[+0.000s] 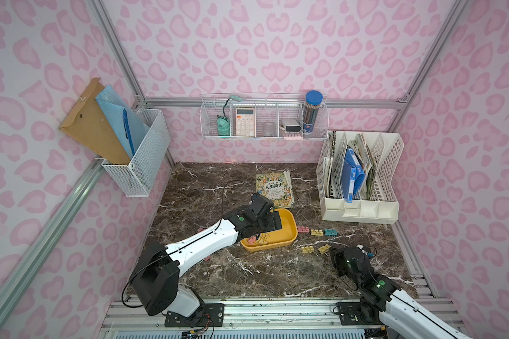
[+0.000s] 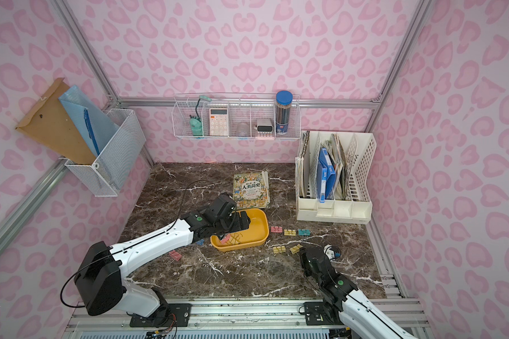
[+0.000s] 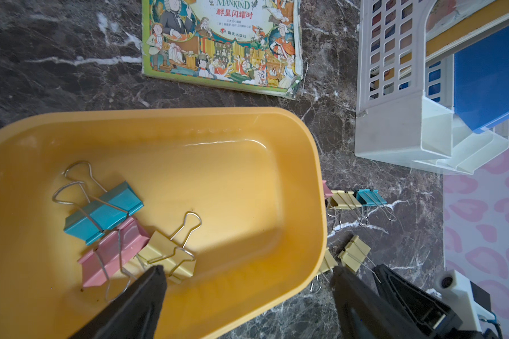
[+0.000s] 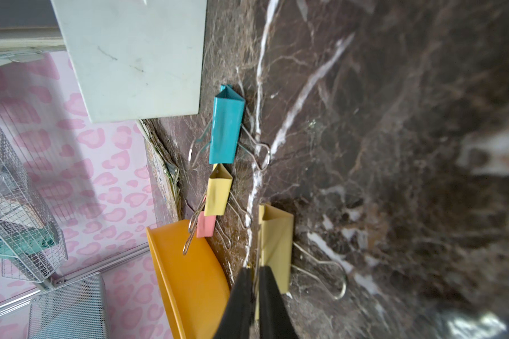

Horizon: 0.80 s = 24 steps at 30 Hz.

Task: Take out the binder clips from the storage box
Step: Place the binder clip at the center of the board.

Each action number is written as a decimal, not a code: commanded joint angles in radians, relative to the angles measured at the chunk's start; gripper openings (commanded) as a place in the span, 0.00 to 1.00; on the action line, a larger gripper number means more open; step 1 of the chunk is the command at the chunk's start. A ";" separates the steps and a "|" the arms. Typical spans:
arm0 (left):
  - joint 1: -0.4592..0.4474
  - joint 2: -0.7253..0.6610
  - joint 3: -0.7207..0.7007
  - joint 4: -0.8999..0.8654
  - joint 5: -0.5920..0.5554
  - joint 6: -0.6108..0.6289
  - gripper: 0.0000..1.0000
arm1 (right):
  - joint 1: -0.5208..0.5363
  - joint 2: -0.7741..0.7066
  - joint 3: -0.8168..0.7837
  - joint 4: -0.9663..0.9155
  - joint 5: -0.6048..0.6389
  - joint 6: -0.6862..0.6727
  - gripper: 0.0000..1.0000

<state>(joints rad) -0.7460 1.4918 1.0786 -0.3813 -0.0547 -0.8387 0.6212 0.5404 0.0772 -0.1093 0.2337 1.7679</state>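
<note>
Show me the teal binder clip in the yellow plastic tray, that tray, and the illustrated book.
Teal binder clip (image 3: pixel 106 217), left wrist view, body.
Yellow plastic tray (image 3: pixel 188 114), left wrist view, rim.
Illustrated book (image 3: pixel 218 50), left wrist view, cover.

Mock office booth, file organizer (image 1: pixel 388 167), calc (image 1: pixel 245 121)

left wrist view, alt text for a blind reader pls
A yellow tray holds a teal clip, a pink clip and a yellow clip. The open end effector straddles the tray's rim, one finger near the yellow clip. Outside are more clips, a book and a white organizer.
</note>
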 commanded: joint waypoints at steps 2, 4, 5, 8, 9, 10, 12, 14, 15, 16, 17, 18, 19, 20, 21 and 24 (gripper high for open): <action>0.004 -0.003 0.007 -0.005 -0.010 0.000 0.93 | 0.001 0.022 0.021 0.017 -0.021 -0.051 0.18; 0.005 0.003 0.013 -0.004 -0.007 0.000 0.93 | 0.000 0.021 0.038 0.017 -0.025 -0.089 0.17; 0.005 0.004 0.016 -0.004 -0.005 0.000 0.93 | 0.000 0.022 0.047 0.015 -0.029 -0.115 0.17; 0.005 0.014 0.021 -0.001 0.002 0.001 0.93 | 0.000 0.021 0.064 -0.002 -0.043 -0.152 0.19; 0.005 0.016 0.023 -0.001 0.003 0.002 0.93 | 0.000 0.019 0.065 -0.002 -0.053 -0.157 0.19; 0.005 0.019 0.023 -0.002 0.003 0.001 0.93 | 0.000 0.020 0.065 0.002 -0.064 -0.162 0.20; 0.006 0.025 0.025 -0.002 0.005 0.002 0.93 | 0.000 0.021 0.065 0.002 -0.088 -0.173 0.22; 0.006 0.026 0.023 -0.001 0.006 0.002 0.93 | 0.001 0.013 0.055 0.000 -0.100 -0.175 0.16; 0.007 0.028 0.023 -0.001 0.006 0.001 0.93 | 0.000 0.004 0.046 -0.003 -0.102 -0.173 0.16; 0.007 0.028 0.023 -0.001 0.007 0.002 0.93 | 0.000 -0.007 0.040 -0.003 -0.102 -0.171 0.16; 0.006 0.028 0.024 -0.001 0.007 0.003 0.93 | 0.000 -0.017 0.035 -0.004 -0.100 -0.172 0.15; 0.006 0.028 0.023 -0.001 0.007 0.003 0.93 | -0.001 -0.028 0.034 -0.012 -0.100 -0.174 0.15; 0.007 0.027 0.023 -0.003 0.007 0.003 0.93 | 0.000 -0.035 0.037 -0.021 -0.099 -0.179 0.15; 0.008 0.029 0.023 -0.004 0.007 0.005 0.93 | 0.000 -0.040 0.042 -0.032 -0.100 -0.187 0.17; 0.007 0.028 0.023 -0.004 0.006 0.003 0.93 | 0.000 -0.046 0.047 -0.048 -0.103 -0.193 0.20; 0.009 0.028 0.024 -0.003 0.007 0.007 0.93 | 0.000 -0.064 0.068 -0.098 -0.103 -0.224 0.21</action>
<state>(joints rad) -0.7387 1.5173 1.0958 -0.3820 -0.0494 -0.8383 0.6212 0.4908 0.1265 -0.1566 0.1333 1.5864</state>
